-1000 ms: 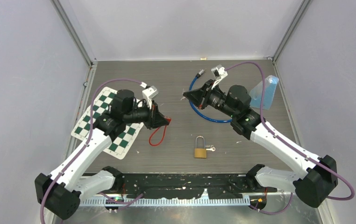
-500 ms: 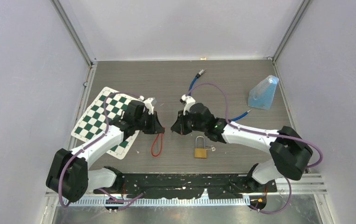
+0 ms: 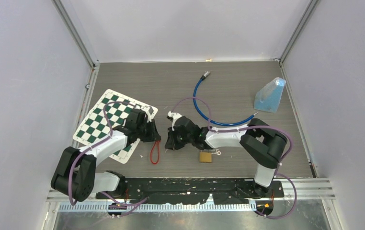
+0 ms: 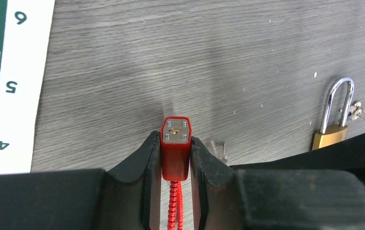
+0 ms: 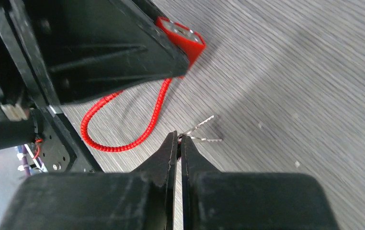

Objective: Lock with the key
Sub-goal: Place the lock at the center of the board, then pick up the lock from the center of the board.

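My left gripper (image 3: 157, 135) is shut on the body of a red cable lock (image 4: 176, 146). Its keyhole face (image 4: 176, 130) points up toward the wrist, and its red cable loop (image 3: 154, 154) lies on the table. My right gripper (image 3: 168, 143) is shut on a small bunch of silver keys (image 5: 200, 131), whose blades stick out past the tips. In the right wrist view the keys hang a short way from the red lock body (image 5: 186, 37), not touching it. A brass padlock (image 3: 205, 155) with an open-looking shackle lies just right of my right gripper.
A green-and-white chessboard mat (image 3: 105, 120) lies under my left arm. A blue cable (image 3: 200, 100) curves across the back middle. A translucent blue pouch (image 3: 270, 95) stands at the back right. A small key (image 3: 216, 153) lies beside the brass padlock.
Both arms have come down and in toward the near middle of the table. My right gripper swung from the back to just beside the left gripper. The red lock moved nearer.
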{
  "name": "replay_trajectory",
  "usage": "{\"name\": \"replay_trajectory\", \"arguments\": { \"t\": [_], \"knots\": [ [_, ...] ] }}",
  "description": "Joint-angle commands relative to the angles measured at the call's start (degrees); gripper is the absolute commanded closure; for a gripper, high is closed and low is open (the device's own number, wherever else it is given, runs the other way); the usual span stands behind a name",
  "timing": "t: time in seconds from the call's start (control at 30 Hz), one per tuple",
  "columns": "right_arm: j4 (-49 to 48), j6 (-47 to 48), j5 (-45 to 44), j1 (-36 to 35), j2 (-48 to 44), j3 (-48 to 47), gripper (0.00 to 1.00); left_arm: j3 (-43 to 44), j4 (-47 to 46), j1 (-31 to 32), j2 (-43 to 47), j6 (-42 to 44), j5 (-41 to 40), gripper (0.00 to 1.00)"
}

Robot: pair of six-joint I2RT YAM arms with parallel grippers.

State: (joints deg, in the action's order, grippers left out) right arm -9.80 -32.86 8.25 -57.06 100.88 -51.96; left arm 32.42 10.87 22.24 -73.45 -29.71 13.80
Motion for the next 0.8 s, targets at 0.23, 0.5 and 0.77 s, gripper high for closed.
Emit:
{"name": "replay_trajectory", "arguments": {
  "t": [0.23,0.5,0.77],
  "knots": [
    [-0.89,1.22,0.89,0.01,3.84,-6.9,0.8,4.73,1.88,-0.53,8.07,2.16,-10.75,0.51],
    [2.02,2.2,2.01,2.01,-1.75,-8.32,0.46,8.25,5.85,-0.61,18.63,3.46,-15.95,0.46],
    [15.41,9.04,-15.26,12.19,-6.46,-9.29,0.32,11.25,9.62,-0.79,32.17,6.27,-15.83,0.02]
  ]
}}
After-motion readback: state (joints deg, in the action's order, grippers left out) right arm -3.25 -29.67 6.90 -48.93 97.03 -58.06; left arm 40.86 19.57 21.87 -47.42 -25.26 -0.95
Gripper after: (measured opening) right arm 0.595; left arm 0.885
